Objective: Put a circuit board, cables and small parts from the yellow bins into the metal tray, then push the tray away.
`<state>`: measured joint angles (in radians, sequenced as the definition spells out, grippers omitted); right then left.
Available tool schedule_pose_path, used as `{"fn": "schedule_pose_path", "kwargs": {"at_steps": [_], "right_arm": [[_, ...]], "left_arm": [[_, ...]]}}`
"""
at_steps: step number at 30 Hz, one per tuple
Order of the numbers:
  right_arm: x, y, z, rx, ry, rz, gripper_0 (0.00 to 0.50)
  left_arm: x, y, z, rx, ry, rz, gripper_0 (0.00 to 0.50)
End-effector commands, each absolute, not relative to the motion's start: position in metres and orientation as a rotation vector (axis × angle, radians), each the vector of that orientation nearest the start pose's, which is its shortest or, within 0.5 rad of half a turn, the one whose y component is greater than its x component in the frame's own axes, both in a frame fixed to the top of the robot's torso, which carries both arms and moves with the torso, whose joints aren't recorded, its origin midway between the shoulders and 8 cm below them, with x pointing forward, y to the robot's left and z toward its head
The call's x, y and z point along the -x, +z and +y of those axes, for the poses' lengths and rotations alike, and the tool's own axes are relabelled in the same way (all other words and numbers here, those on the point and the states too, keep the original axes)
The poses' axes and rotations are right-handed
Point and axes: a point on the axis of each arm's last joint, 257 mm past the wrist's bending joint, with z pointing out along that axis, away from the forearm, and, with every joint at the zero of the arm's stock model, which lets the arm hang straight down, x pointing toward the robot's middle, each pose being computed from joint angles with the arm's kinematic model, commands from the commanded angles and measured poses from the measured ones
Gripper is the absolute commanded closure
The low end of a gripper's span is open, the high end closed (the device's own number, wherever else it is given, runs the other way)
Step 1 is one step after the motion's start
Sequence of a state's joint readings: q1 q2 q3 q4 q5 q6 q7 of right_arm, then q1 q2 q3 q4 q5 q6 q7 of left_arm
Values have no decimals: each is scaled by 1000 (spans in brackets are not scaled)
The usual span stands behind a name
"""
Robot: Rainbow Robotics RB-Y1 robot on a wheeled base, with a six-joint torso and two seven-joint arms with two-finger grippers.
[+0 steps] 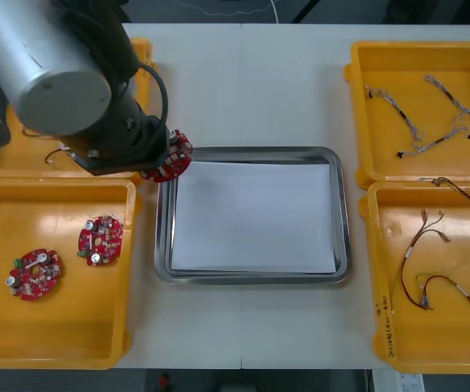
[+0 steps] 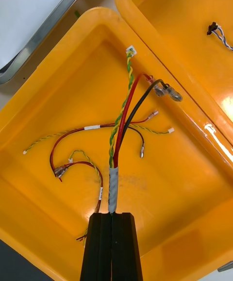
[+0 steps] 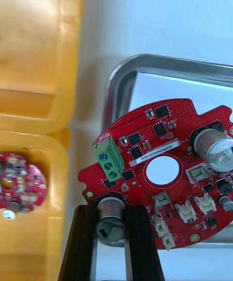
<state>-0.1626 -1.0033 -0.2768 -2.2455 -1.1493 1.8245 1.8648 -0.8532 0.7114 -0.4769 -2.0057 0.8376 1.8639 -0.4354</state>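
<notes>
Red and round, the circuit board (image 3: 160, 164) hangs over the corner of the metal tray (image 1: 163, 245) that faces the left-hand bins. Part of it is above the shiny rim and part above the white inside. The left gripper (image 3: 110, 235) has it by a silver can-shaped part at the board's edge, with its fingers (image 3: 85, 247) narrowed to that part's width.

The tray's white floor lies bare from rim to rim. A narrow strip of table (image 1: 243, 82) separates the rim from the wall of the left bin (image 1: 55, 343). Two spare boards (image 1: 100, 239) lie in that bin, apart from each other.

On the other side, the right gripper (image 2: 112, 232) is above a right bin (image 2: 58, 91). Its jaws are pinched onto the white-wrapped end of a red and yellow cable (image 2: 124, 125) with a black strand. Loose cables (image 2: 73, 138) lie on the bin floor below it.
</notes>
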Motion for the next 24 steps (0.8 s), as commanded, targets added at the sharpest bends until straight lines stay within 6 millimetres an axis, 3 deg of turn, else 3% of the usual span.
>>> {"fn": "schedule_pose_path", "kwargs": {"at_steps": [1,9,18,24], "right_arm": [[-362,-121,-341,1071,-187,2461,500],[-362,-121,-341,1068,-187,2463,500],[-363,-120,-342,1064,-191,2461,500],[-363,-120,-342,1064,-191,2461,500]], "left_arm": [[-448,-125,102,20,-133,2608,498],[-428,-154,71,-44,-130,2655,498],[-408,-189,69,-39,-120,2727,497],[-406,-205,69,-16,-147,2732,497]]}}
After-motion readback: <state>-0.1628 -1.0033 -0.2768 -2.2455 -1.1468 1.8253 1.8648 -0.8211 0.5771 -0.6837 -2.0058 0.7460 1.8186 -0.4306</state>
